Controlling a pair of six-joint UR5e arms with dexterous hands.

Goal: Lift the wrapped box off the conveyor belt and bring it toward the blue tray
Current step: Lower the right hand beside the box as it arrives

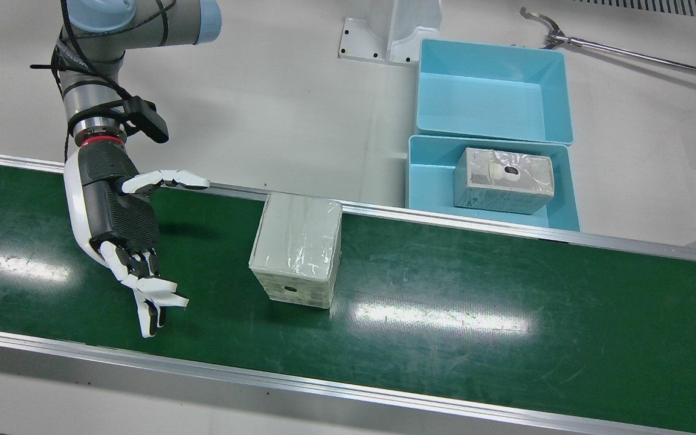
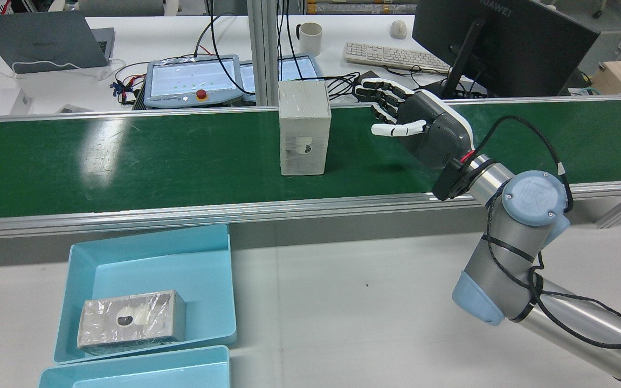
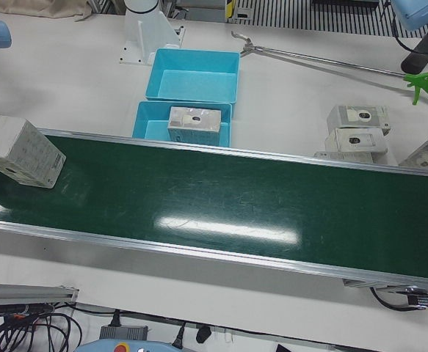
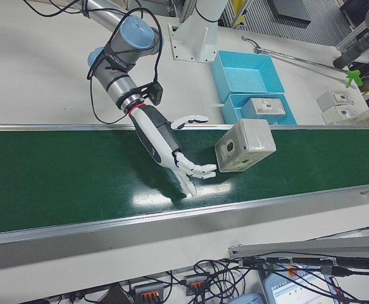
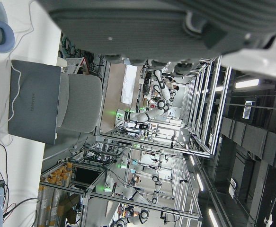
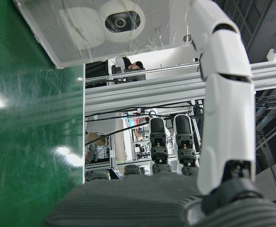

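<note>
White worktop (image 1: 299, 103) behind a green belt (image 1: 475, 314), box (image 1: 297, 249) standing on it.

The wrapped box sits upright on the belt, near the rail on the trays' side, touched by nothing. The right hand (image 1: 119, 226) hovers over the belt just beside it, palm turned to the box, fingers (image 1: 161, 296) spread apart and holding nothing. Two blue trays (image 1: 493, 90) sit on the worktop beyond the rail; the nearer tray (image 2: 211, 280) holds a second wrapped box (image 1: 503, 180) (lying flat). The left hand shows only as a dark edge in its own camera; whether its fingers are apart or together cannot be told.
</note>
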